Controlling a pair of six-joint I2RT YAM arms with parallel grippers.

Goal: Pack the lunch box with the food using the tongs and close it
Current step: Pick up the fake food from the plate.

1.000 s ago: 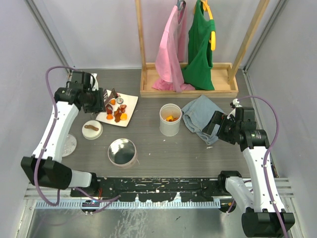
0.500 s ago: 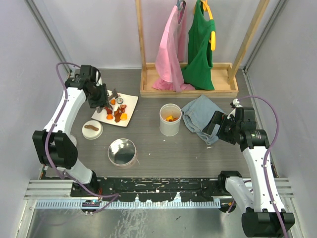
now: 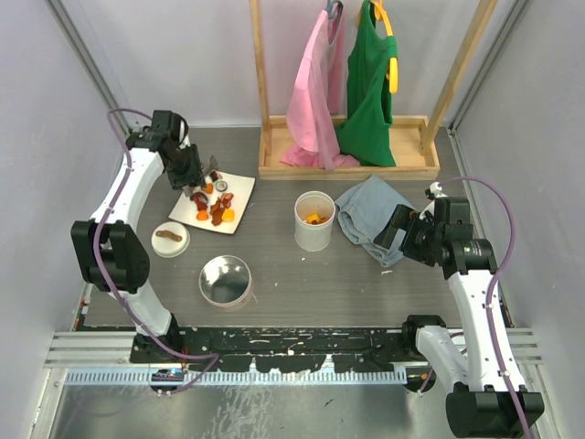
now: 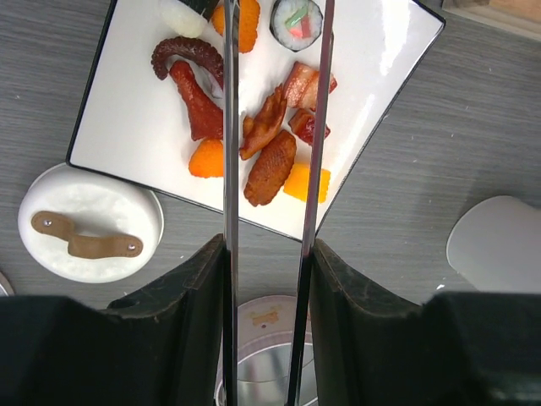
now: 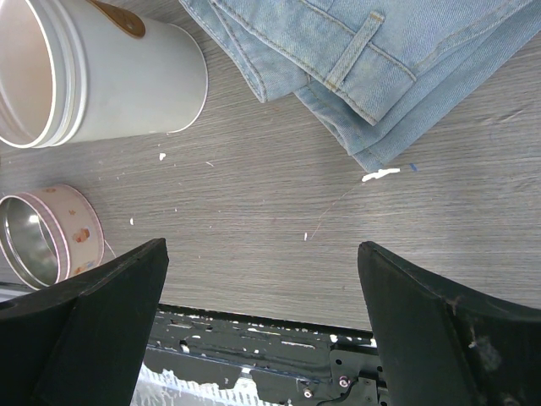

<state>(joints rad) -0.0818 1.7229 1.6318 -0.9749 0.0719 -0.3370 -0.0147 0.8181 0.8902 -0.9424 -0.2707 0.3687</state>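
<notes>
The food (image 4: pixel 266 156) mostly lies on the white plate (image 4: pixel 110 127) at the far left of the worktop (image 5: pixel 279 194). Something orange shows inside the white lunch box (image 3: pixel 313 222) at centre. The tongs (image 4: pixel 230 169) are clamped in the left pincer (image 4: pixel 266 271), both arms reaching over the plate. Their tips are barely in view, so any catch is unconfirmed. The lid (image 4: pixel 101 211) lies off, near the plate. The right pincer (image 5: pixel 262 254) stands apart, empty. Assessment: packing is at an early stage; most transfers and the closing are not yet done.
</notes>
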